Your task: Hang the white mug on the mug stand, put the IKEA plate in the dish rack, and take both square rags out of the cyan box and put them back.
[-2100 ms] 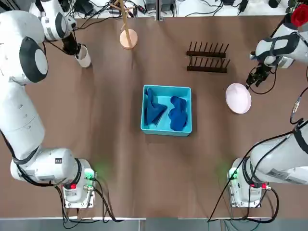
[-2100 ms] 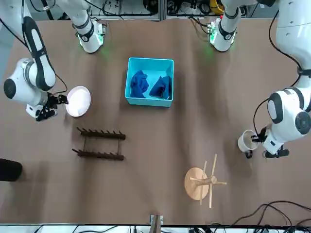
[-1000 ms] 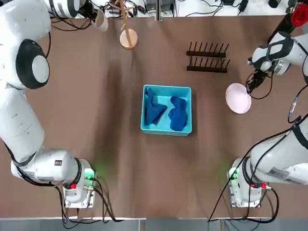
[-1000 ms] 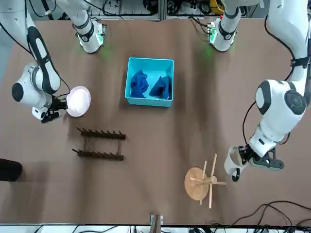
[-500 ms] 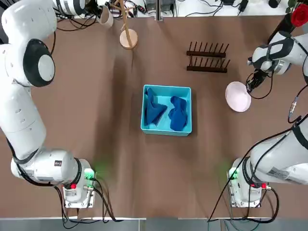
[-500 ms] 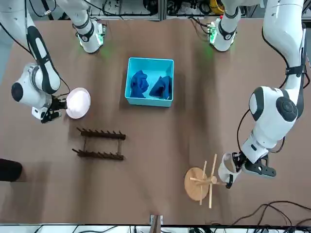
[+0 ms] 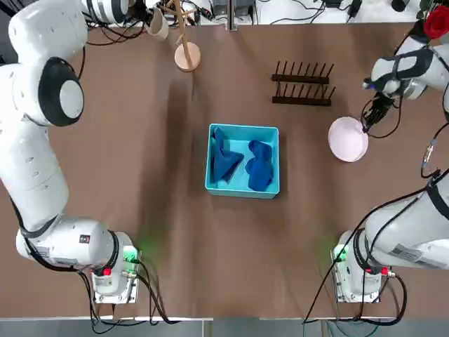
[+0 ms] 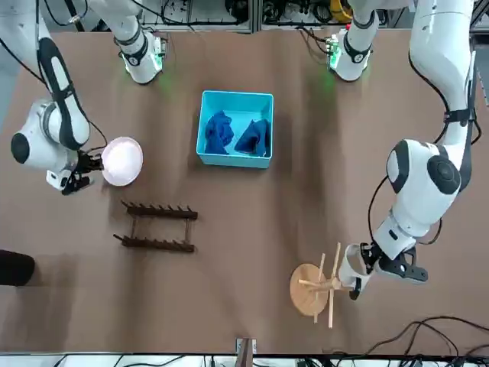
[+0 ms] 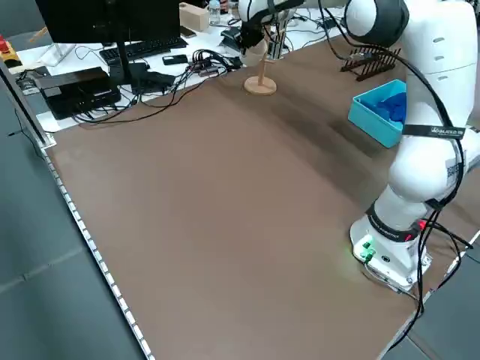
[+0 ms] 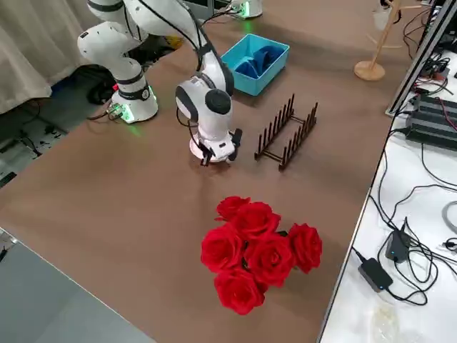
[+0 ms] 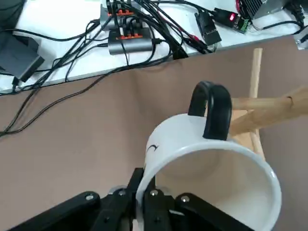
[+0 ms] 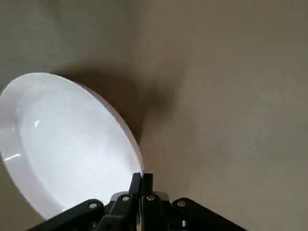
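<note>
My left gripper (image 7: pixel 146 15) is shut on the rim of the white mug (image 7: pixel 158 23), holding it in the air right beside the mug stand (image 7: pixel 186 55). In the left wrist view the mug (image 11: pixel 207 159) has its dark handle (image 11: pixel 211 106) close to a wooden peg (image 11: pixel 260 108). My right gripper (image 7: pixel 365 125) is shut on the far rim of the IKEA plate (image 7: pixel 348 140), which is tilted with a shadow under it (image 12: pixel 67 144). The dish rack (image 7: pixel 302 83) stands just beyond it. Both blue rags (image 7: pixel 226 158) (image 7: pixel 259 166) lie in the cyan box (image 7: pixel 243 189).
A bunch of red roses (image 10: pixel 260 250) stands at the table's far right corner. Cables, a power strip (image 11: pixel 137 41) and a keyboard (image 9: pixel 142 49) lie past the far edge. Both arm bases (image 7: pixel 112 270) (image 7: pixel 361 270) sit at the near edge.
The left arm has carried the mug rightward to the stand's pegs. The right gripper's fingers have closed on the plate's rim, and the plate has tipped up slightly.
</note>
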